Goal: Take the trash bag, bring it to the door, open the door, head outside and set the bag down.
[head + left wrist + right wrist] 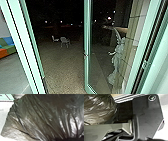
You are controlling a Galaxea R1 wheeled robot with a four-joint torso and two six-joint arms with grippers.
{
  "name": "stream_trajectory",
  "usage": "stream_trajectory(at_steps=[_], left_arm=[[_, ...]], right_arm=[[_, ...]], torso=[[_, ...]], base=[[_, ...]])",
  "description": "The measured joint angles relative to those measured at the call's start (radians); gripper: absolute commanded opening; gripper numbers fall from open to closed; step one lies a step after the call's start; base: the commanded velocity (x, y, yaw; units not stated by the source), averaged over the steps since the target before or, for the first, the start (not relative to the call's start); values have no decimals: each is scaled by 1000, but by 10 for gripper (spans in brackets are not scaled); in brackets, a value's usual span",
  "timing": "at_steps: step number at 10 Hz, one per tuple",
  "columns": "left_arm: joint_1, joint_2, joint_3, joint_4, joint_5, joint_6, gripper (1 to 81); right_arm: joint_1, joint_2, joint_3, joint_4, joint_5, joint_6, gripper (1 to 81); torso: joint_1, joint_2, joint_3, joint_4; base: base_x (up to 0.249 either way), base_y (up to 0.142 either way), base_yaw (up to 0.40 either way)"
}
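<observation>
Plate [147, 117]: wide, flat and matte black, with rounded corners, slanted edges and a few faint scuffs and pale specks
Round fitting [152, 98]: at a corner of the plate, a pale ring around a dark centre with a greenish glint
Ridge [138, 124]: raised and smooth, along the plate's side nearest the bar, catching a soft grey shine
Bar [109, 129]: beside the plate, grey, flat-faced and angular, with dark angled openings
Joint [130, 127]: between bar and plate, narrow, rounded, shiny silver
Panel [125, 111]: next to the plate, black, plain and straight-edged
</observation>
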Motion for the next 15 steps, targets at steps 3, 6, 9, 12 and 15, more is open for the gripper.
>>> stream_trajectory(at_steps=[3,6,9,12,15], left_arm=[[-4,0,0,0,-4,0,10],[-5,0,0,0,-3,0,10],[-5,0,0,0,-3,0,10],[-5,0,0,0,-3,0,10],[-7,0,0,0,-4,0,10]], right_arm=[[9,0,0,0,2,0,811],[5,0,-1,0,2,0,811],[6,1,-2,0,2,0,811],[6,1,-2,0,3,0,811],[6,3,-3,0,3,0,811]], torso=[[0,0,0,0],[0,0,0,0],[0,0,0,0],[0,0,0,0],[1,1,0,0]], base=[[75,0,0],[85,0,0],[89,0,0],[90,0,0],[90,0,0]])
